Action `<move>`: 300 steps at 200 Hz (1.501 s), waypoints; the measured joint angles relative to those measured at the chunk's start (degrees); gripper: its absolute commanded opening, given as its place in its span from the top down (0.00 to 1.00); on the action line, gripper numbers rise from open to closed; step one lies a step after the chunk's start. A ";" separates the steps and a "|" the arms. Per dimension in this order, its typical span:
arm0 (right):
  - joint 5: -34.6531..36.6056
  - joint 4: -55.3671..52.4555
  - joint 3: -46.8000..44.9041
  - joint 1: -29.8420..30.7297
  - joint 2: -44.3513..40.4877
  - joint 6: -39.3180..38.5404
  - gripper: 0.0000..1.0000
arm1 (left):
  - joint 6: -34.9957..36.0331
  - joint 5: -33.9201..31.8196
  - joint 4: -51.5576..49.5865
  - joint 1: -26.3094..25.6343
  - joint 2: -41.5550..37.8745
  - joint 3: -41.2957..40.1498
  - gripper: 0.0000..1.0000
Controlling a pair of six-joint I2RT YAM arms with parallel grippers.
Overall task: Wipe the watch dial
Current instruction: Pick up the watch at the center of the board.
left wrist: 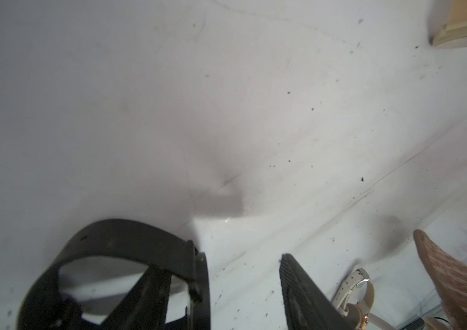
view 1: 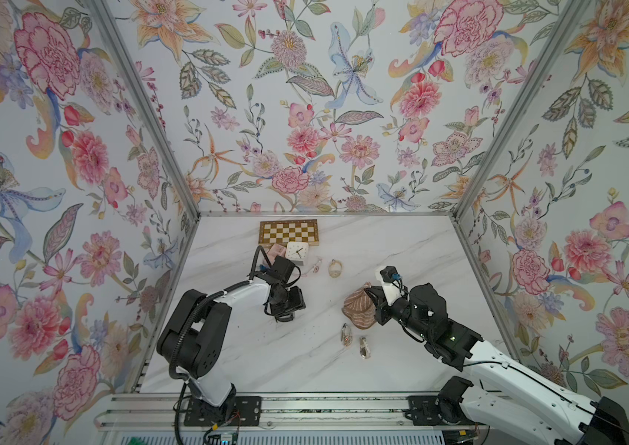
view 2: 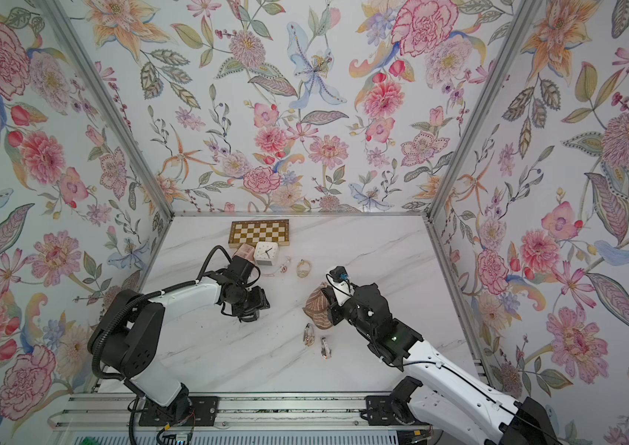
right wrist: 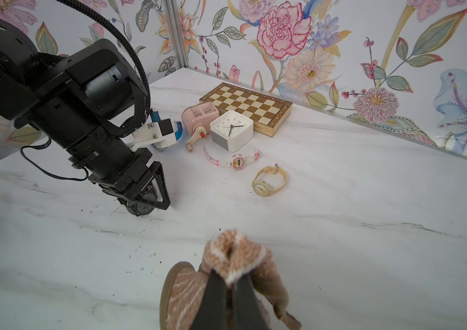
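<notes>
Low over the marble table (view 1: pixel 401 246), left of its middle: left gripper (left wrist: pixel 240 251), roughly half open. Carries the black watch (right wrist: pixel 142 208) hung on one finger only, with strap looped round that finger, case against its inner face, bare gap across to the other finger (left wrist: pixel 300 285). Cannot tell whether touching the tabletop. Dial turned toward the right. Well apart to the right: right gripper (right wrist: pixel 229 297), pinched tight on a fold of the brown striped cloth (right wrist: pixel 235 251), rest bunched round the fingertips. Farther back, untouched: beige watch (right wrist: pixel 261 188), pink-and-white watch (right wrist: pixel 238 163), white clock (right wrist: pixel 231 130), chessboard (right wrist: pixel 246 103).
</notes>
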 measured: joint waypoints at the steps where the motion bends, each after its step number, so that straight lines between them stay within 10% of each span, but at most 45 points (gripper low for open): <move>1: 0.00 0.00 0.00 0.00 0.00 0.00 1.00 | 0.07 -0.02 -0.09 0.00 0.07 0.04 0.42; 210: -1.05 -0.20 0.00 0.26 -0.04 -0.04 1.00 | 27.98 -22.47 -15.72 -13.51 16.61 24.48 0.59; 300: -1.03 -0.22 0.00 0.26 -0.55 -0.04 1.00 | 24.76 -26.21 -21.90 -13.22 24.65 34.69 0.63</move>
